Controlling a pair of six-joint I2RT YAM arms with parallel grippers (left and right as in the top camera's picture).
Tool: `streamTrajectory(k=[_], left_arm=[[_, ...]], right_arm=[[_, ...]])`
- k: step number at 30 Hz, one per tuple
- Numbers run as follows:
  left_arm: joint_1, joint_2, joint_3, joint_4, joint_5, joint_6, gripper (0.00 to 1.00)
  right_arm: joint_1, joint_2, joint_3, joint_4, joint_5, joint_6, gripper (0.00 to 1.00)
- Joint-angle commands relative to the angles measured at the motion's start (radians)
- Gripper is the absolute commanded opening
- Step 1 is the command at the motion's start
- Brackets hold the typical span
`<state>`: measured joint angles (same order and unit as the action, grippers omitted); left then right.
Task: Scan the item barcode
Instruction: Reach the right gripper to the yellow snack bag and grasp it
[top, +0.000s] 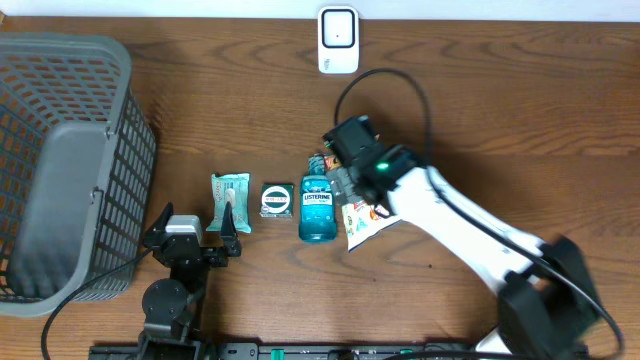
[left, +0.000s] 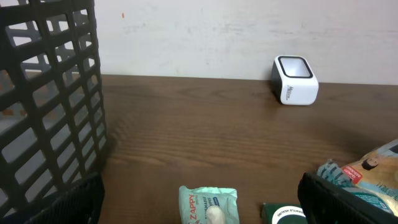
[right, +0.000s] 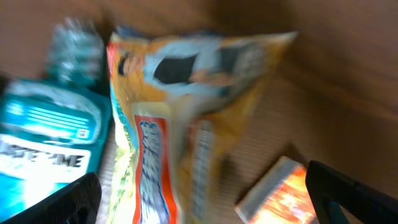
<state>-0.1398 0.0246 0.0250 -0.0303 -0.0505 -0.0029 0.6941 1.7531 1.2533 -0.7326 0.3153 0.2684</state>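
The white barcode scanner (top: 338, 40) stands at the table's far edge, also visible in the left wrist view as the scanner (left: 295, 79). A row of items lies mid-table: a green wipes packet (top: 229, 200), a dark round-labelled tin (top: 276, 199), a blue Listerine bottle (top: 317, 205) and a yellow snack bag (top: 365, 222). My right gripper (top: 350, 175) hangs open over the snack bag (right: 186, 112), which looks blurred between its fingers (right: 354, 193). My left gripper (top: 195, 228) is open near the front edge, just short of the wipes packet (left: 208, 202).
A large dark mesh basket (top: 60, 160) fills the left side of the table; its wall (left: 50, 93) is close to my left gripper. A small orange box (right: 280, 193) lies right of the snack bag. The right arm's cable loops above the items.
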Motion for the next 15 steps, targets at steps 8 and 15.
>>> streamTrajectory(k=[8,15], left_arm=[[0.004,0.000,-0.021,-0.037,-0.009,0.003,0.98],[0.004,0.000,-0.021,-0.037,-0.009,0.003,0.98]], right_arm=[[0.049,0.166,0.037,0.029,0.066,0.017,0.72],[0.050,0.196,0.037,-0.047,0.060,0.087,0.53]])
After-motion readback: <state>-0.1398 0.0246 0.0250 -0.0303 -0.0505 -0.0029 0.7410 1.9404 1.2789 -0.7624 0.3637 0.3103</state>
